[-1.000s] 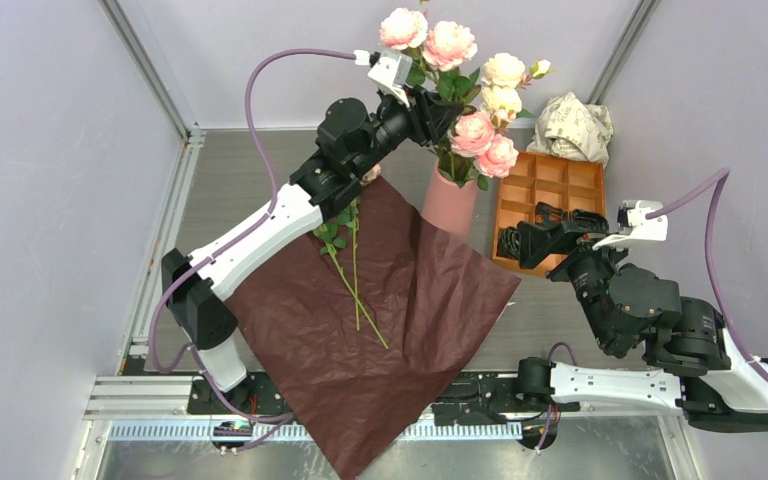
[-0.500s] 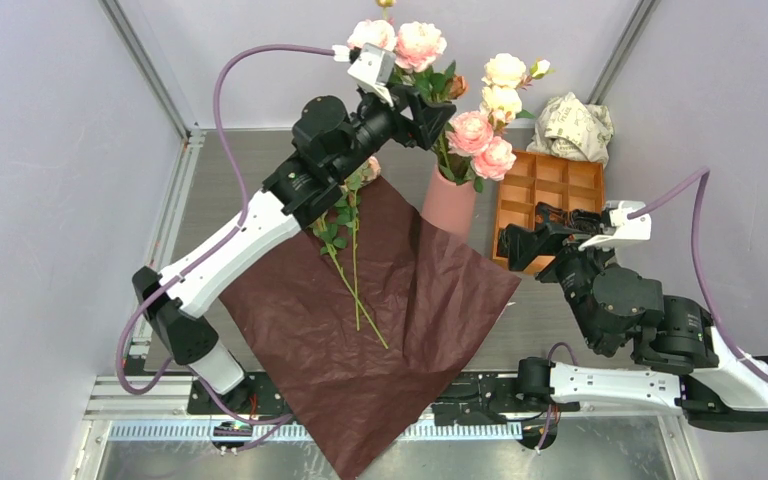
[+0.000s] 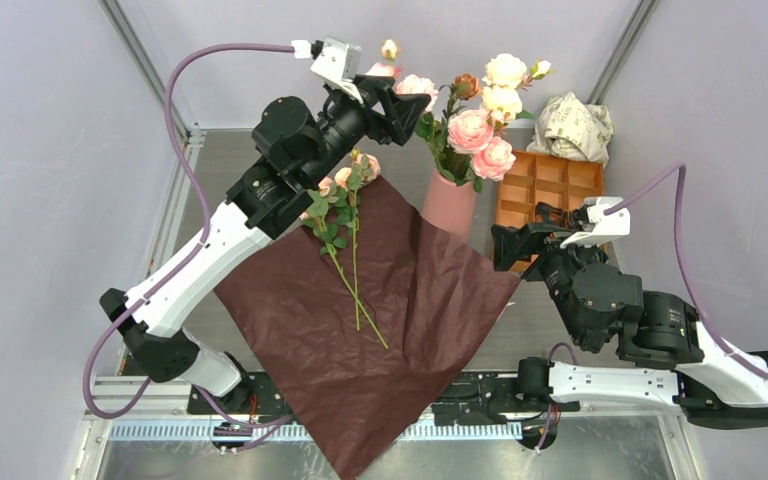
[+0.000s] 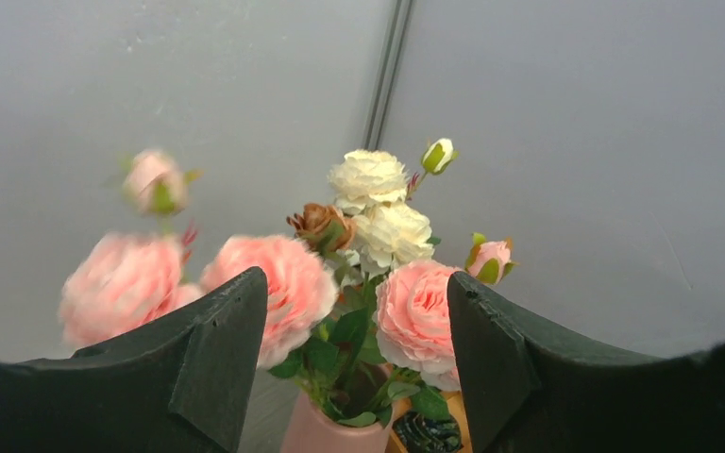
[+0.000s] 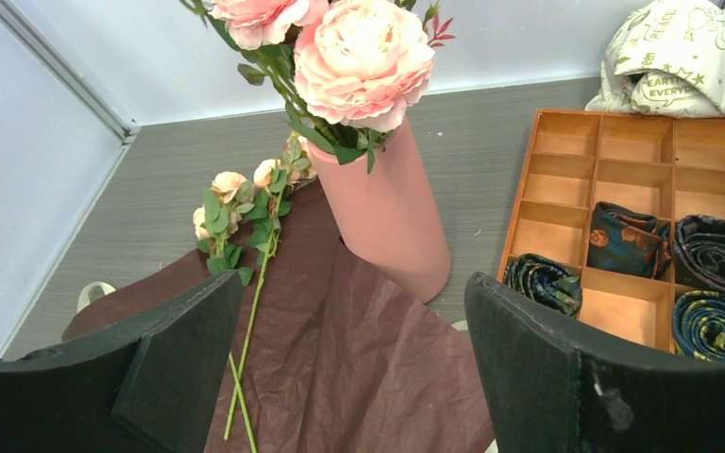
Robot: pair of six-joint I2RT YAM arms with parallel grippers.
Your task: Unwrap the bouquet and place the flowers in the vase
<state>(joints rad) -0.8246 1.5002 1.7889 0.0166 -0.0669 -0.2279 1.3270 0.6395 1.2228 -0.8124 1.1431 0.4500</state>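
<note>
now the tabletop (image 3: 210, 190) is largely covered by the dark red paper (image 3: 360, 340), spread flat, so the unwrapping is judged done. the left gripper (image 3: 407, 108), closed on a rose stem over the vase several seconds ago, is drawn back to the left with its jaws apart and nothing between them. the right gripper (image 3: 502, 250) is held wide and empty beside the orange tray (image 3: 560, 200). the vase (image 3: 448, 205) is stood at the paper's far edge, and most flowers (image 3: 472, 130) are lodged in it; the pair just released is blurred, probably swaying. one leafy spray (image 3: 345, 240) is left on the paper, judged the next pick.
</note>
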